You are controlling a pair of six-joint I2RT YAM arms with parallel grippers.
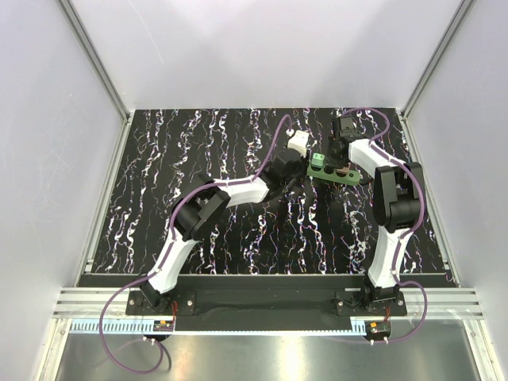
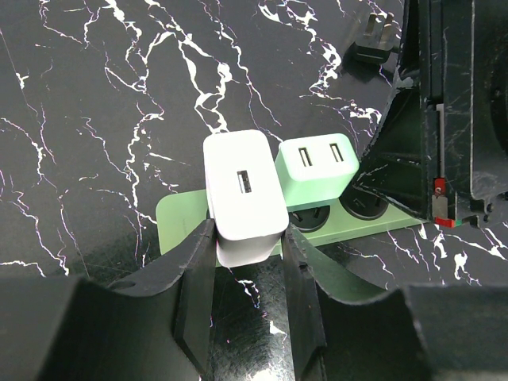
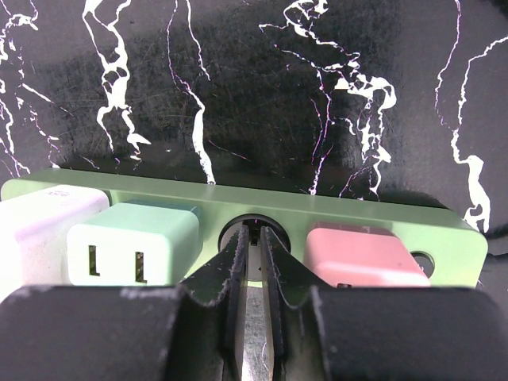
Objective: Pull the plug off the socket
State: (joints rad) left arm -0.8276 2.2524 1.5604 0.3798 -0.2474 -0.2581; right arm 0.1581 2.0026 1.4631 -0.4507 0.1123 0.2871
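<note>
1. Left gripper [image 2: 248, 238]: jaws part open, pressed against two sides of the white plug [image 2: 242, 190]. The grasp looks made.
2. The plug stands at one end of the socket [image 2: 178, 218] and appears seated, so the pull itself remains.
3. Right gripper [image 3: 254, 246]: jaws almost shut and holding nothing. The tips rest at an empty hole between the green adapter [image 3: 131, 242] and pink adapter [image 3: 361, 254], probably bracing the socket.
4. The socket lies toward the far right of the table [image 1: 198, 143].
5. Only the left wrist view shows the grasp, and a loose black plug [image 2: 371, 44] beyond. Only the right wrist view shows the tips at the hole. Only the top view shows both arms converging.
</note>
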